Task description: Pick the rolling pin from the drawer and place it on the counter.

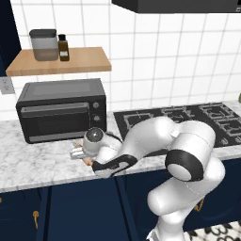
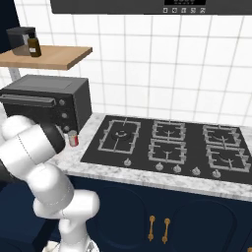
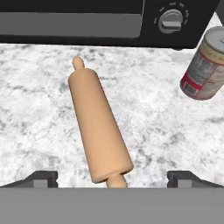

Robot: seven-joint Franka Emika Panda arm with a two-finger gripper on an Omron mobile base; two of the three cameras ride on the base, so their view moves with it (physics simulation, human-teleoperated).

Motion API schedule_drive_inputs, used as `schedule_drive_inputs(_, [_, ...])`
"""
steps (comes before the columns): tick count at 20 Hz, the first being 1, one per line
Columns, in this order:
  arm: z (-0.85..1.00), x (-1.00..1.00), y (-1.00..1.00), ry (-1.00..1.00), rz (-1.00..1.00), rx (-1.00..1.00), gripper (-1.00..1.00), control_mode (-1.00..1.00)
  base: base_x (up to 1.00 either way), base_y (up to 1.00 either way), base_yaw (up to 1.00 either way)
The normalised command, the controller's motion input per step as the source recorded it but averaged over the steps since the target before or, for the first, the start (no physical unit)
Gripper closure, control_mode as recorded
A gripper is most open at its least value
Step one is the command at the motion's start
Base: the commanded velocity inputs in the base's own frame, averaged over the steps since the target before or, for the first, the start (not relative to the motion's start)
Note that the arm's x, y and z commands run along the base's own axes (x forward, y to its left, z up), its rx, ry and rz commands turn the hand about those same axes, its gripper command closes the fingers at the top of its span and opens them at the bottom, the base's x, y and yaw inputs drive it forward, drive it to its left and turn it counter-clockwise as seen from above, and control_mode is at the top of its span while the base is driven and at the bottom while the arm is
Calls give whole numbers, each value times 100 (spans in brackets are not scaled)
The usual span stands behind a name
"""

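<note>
So our rolling pin (image 3: 97, 127) is lying flat on the marbled desk (image 3: 39, 127) right in front of the toaster oven (image 1: 61, 109), and we think that's basically the job done, since it sits on the stone worktop rather than in any drawer. From the hand view, the fingers (image 3: 112, 179) are spread wide, one dark tip (image 3: 41, 178) at each lower corner with the pin's near handle between them but touching neither, so we've got hold of nothing. It looks to us like a release pose: hand low over the desk, pin resting on its own weight, angled away from us with its far handle pointing toward the oven's door. Being a cylinder, it could roll if nudged, so backing off straight up seems the safe bet. There's a red-and-white labelled can (image 3: 206, 65) standing just off to the side near the oven's knob (image 3: 170, 20), well apart from the pin, so no clash there. In the left base view the arm is folded down over the desk edge in front of the oven, which fits a low set-down. The hob (image 2: 167, 145) further along is out of the way.
</note>
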Motion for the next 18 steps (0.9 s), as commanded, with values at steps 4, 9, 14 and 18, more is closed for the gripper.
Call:
schedule_drive_inputs(4, [72, 72, -7, 0, 0, 5, -100, -100, 0, 0, 0])
schedule_drive_inputs(9, [92, 19, -37, 4, 0, 5, -100, -100, 0, 0, 0])
schedule_drive_inputs(14, [88, -46, -87, 5, 0, 4, -100, -100, 0, 0, 0])
schedule_drive_inputs(18, [59, -79, -100, 4, 0, 2, -100, -100, 0, 0, 0])
